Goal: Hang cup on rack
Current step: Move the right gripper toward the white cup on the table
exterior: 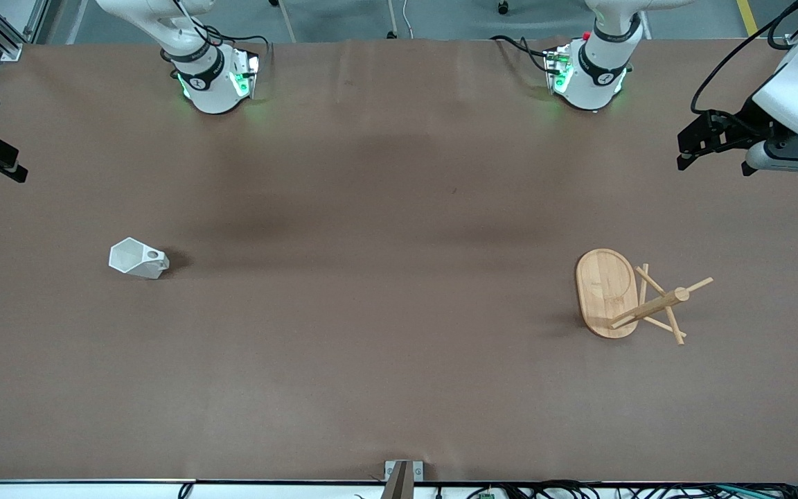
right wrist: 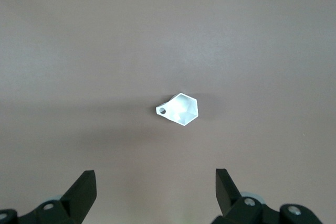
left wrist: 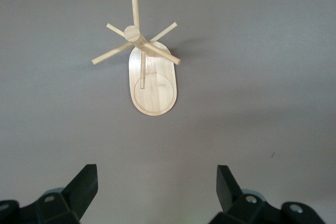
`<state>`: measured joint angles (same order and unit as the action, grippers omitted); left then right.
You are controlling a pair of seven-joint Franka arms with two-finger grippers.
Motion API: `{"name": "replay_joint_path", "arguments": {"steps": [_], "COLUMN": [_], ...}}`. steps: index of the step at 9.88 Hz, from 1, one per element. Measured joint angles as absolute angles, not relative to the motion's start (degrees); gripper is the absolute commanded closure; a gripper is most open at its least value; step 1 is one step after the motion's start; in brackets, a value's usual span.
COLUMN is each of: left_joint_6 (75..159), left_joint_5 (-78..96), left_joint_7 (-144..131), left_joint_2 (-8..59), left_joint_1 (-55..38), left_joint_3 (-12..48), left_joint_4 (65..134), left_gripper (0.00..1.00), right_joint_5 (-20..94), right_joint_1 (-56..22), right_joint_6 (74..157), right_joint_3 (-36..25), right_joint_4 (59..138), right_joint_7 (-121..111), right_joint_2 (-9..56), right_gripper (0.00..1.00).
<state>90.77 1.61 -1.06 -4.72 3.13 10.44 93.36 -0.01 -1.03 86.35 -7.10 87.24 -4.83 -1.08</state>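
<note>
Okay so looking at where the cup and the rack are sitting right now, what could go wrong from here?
The cup and rack stand at separate ends of the table, so a long carry or handover could let the cup slip. The cup's slanted faces may slide between fingers. The rack's pegs are thin, and the handle hole is small, so threading may miss or tip the rack. The left gripper and right gripper are both open and high.

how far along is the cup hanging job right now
Nothing looks done yet. The cup stands alone on the table toward the right arm's end, and the rack stands bare toward the left arm's end. Nothing is in hand: the right pincer is open high over the cup, the left pincer open over the rack. Left: grasp the cup, carry it across, hook its handle on a peg.
</note>
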Motion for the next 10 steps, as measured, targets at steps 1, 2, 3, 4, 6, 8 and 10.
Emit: {"name": "replay_joint_path", "arguments": {"steps": [1,2,3,4,6,8,10], "left_joint_6": [90.77,90.77,90.77,90.77,90.77,90.77,90.77], "left_joint_5": [1.61,1.26,0.81,0.57,0.55,0.49,0.49], "left_joint_7": [-1.06,-1.06,-1.05,-1.04,-1.04,-0.94,-0.78], "left_joint_2": [-4.72,-4.71,-4.71,-4.71,-4.71,-4.72,-4.71], "left_joint_1": [3.13,3.13,3.14,3.15,3.2,4.3,5.29], "left_joint_3": [10.44,10.44,10.43,10.42,10.36,10.3,10.28], "left_joint_4": [93.36,93.34,93.29,93.24,93.07,92.93,92.78], "left_gripper": [0.0,0.0,0.0,0.0,0.0,0.0,0.0], "right_joint_5": [-0.01,-0.01,-0.01,-0.01,-0.01,-0.01,-0.02], "right_joint_1": [-0.98,-0.85,-0.63,-0.38,0.06,0.09,0.26], "right_joint_6": [86.35,86.35,86.34,86.31,86.11,85.99,86.0], "right_joint_3": [-7.11,-7.11,-7.0,-6.68,-6.05,-5.81,-5.82], "right_joint_4": [87.24,87.24,87.24,87.24,87.24,87.24,87.24], "right_joint_7": [-4.83,-4.83,-4.83,-4.83,-4.83,-4.83,-4.89], "right_joint_2": [-1.07,-1.07,-1.06,-1.05,-1.02,-1.02,-0.97], "right_gripper": [0.0,0.0,0.0,0.0,0.0,0.0,0.01]}}
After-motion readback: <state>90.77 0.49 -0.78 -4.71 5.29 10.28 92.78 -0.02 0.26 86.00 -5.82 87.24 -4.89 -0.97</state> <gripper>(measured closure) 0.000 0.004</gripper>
